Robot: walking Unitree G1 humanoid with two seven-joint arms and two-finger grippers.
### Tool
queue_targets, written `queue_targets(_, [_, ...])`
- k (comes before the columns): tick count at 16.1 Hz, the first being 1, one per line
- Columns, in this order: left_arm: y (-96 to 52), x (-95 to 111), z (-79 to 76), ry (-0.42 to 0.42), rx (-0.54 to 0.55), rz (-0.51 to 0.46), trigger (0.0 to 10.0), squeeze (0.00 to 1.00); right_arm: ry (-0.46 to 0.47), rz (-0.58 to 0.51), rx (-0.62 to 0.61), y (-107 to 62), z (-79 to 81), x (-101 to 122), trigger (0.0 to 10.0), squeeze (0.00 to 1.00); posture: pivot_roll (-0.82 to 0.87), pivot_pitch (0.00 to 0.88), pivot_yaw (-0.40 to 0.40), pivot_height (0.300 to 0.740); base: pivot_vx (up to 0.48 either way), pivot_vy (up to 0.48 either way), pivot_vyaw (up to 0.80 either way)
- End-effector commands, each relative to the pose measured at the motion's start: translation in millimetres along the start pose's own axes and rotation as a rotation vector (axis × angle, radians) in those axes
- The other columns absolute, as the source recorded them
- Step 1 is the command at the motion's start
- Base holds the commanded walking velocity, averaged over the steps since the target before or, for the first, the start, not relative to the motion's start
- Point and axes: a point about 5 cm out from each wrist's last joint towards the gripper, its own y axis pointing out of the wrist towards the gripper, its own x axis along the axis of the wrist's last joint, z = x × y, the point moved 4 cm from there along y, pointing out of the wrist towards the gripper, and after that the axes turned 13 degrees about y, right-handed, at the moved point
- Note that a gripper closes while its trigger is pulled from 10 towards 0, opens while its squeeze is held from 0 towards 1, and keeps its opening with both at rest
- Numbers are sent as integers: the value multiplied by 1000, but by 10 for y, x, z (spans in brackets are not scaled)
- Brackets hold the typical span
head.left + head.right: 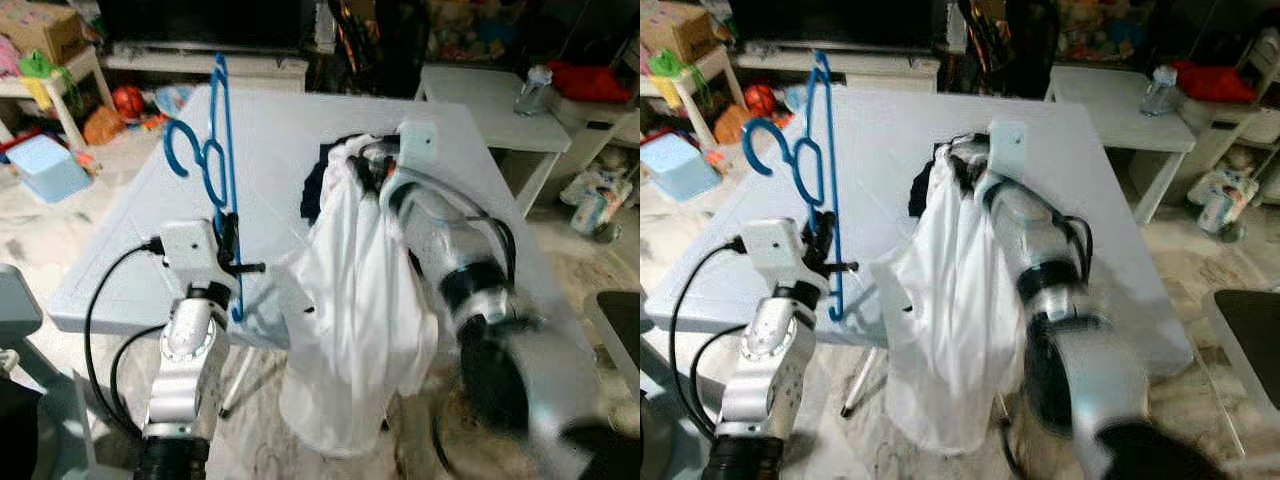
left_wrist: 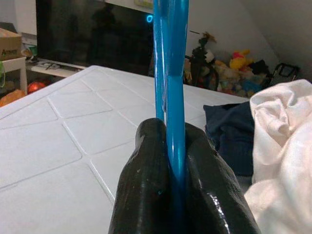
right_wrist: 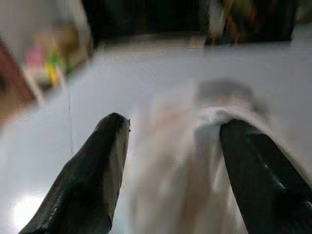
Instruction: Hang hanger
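Observation:
A blue plastic hanger point(image 1: 215, 150) stands upright over the near-left part of the white table point(image 1: 270, 120). My left gripper point(image 1: 232, 245) is shut on its lower bar, and the fingers point(image 2: 146, 165) pinch the blue bar point(image 2: 171, 87) in the left wrist view. A white garment point(image 1: 350, 320) is lying beside my right arm and hangs past the table's front edge. My right gripper point(image 3: 175, 126) is open above the table, with blurred white cloth lying between its spread fingers. A dark garment point(image 1: 318, 185) lies on the table beside it.
A light blue bin point(image 1: 45, 165) and toys sit on the floor at the left. At the back right stands a white side table point(image 1: 480, 100) with a bottle point(image 1: 533, 90) and a red cloth point(image 1: 590, 80). A dark TV unit runs along the back.

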Motion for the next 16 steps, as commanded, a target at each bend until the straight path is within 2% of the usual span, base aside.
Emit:
queue_targets(1, [-35,-125,23,10,13,53,10000,0,4,-238,72,19,255,745,0,0,15,0,-82,740,0,0,0])
queue_targets(2, [-35,-125,23,10,13,53,10000,0,-3,-264,81,13,286,829,0,0,15,0,-82,740,0,0,0])
queue_targets(3, [-37,-127,23,11,15,52,10000,0,4,-352,90,-22,323,1060,0,0,10,0,-82,740,0,0,0])
queue_targets(4, [-34,-125,16,11,16,51,10000,0,-72,-401,91,-54,320,1128,0,0,7,0,-84,740,0,0,0])
queue_targets(5, [-31,-125,8,10,16,50,10000,0,-188,-369,86,-52,274,995,0,0,5,0,-83,740,0,0,0])
queue_targets(6, [-30,-125,2,8,15,50,10000,0,-304,-246,78,-19,166,675,1843,0,5,0,-83,740,0,0,0])
queue_targets(7, [-31,-122,-5,8,14,49,10000,0,-427,-55,74,-35,-54,201,10000,0,3,0,-81,740,0,0,0])
queue_targets(8, [-33,-124,-5,8,13,50,10000,0,-423,17,76,-75,-181,24,10000,753,3,0,-80,740,0,0,0])
queue_targets(9, [-40,-133,0,9,12,52,10000,0,-382,73,85,-145,-350,-126,10000,1000,1,0,-79,740,0,0,0])
queue_targets(11, [-55,-147,4,11,10,56,10000,0,-402,123,119,-234,-513,-227,10000,1000,-5,0,-77,740,0,0,0])
queue_targets(12, [-65,-162,1,11,8,60,10000,0,-408,186,214,-335,-579,-311,10000,1000,-11,0,-74,740,0,0,0])
queue_targets(14, [-64,-178,-30,7,-1,65,10000,0,-445,239,335,-535,-666,-336,10000,1000,-29,0,-66,740,0,0,0])
queue_targets(16, [-51,-173,-60,4,-11,63,10000,0,-407,254,421,-674,-680,-292,10000,1000,-36,0,-62,740,0,0,0])
